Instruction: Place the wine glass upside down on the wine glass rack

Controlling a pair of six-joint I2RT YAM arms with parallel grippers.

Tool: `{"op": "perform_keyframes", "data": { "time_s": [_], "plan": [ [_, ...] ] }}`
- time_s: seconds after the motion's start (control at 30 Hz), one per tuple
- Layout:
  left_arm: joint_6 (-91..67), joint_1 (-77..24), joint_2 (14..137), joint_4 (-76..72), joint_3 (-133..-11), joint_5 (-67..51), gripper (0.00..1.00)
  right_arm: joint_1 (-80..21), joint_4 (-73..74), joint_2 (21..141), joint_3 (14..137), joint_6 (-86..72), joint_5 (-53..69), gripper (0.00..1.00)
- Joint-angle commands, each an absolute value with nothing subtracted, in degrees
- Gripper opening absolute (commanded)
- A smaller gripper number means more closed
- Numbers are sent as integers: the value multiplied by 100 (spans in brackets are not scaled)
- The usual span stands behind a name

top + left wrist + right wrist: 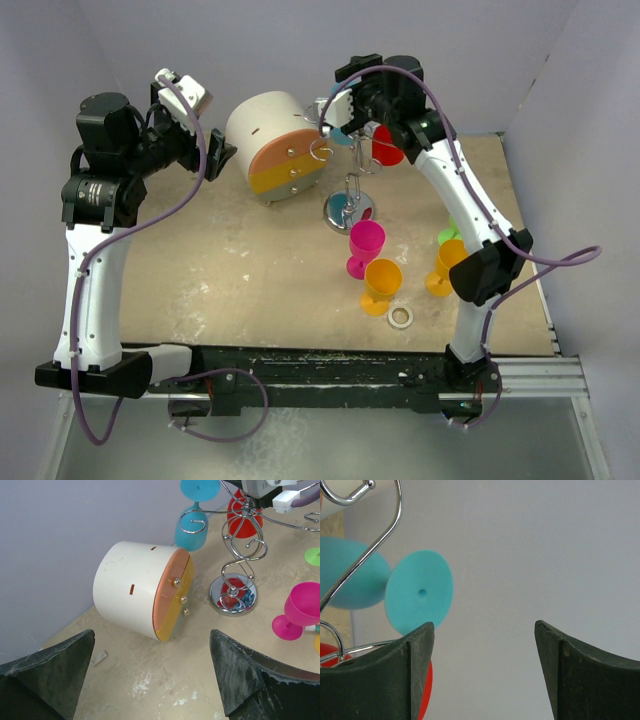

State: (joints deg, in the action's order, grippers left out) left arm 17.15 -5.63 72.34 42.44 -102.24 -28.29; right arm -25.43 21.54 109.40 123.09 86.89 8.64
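The silver wire wine glass rack [347,206] stands mid-table behind the loose glasses; its chrome base [233,595] and twisted stem show in the left wrist view. A red wine glass [388,146] hangs upside down from a curled arm, and a cyan wine glass [192,526] hangs beside it. My right gripper [378,112] is up at the rack's top, open, with only the back wall between its fingers [420,670]. The red glass's edge [426,690] shows just beside the left finger, and the cyan foot [420,592] is above it. My left gripper [152,670] is open and holds nothing.
A white-and-orange round drawer box [272,146] lies left of the rack. Upright glasses stand in front of the rack: pink [365,246], orange [381,286], a second orange [445,266] and green [448,237]. A small white ring [401,317] lies near the front edge.
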Motion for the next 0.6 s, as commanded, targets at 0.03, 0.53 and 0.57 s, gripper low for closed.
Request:
{"op": "perform_keyframes", "data": {
  "time_s": [0.03, 0.53, 0.57],
  "plan": [
    [1767, -510, 7188, 3965, -10219, -2854, 99, -2497, 2970, 11006, 12360, 8270, 985, 85],
    [1797, -510, 7163, 3978, -10173, -2855, 99, -2381, 2238, 11190, 12514, 7089, 514, 81],
    [1801, -510, 7172, 3981, -10177, -2850, 99, -2382, 2176, 11184, 12457, 7052, 469, 81]
  ]
}}
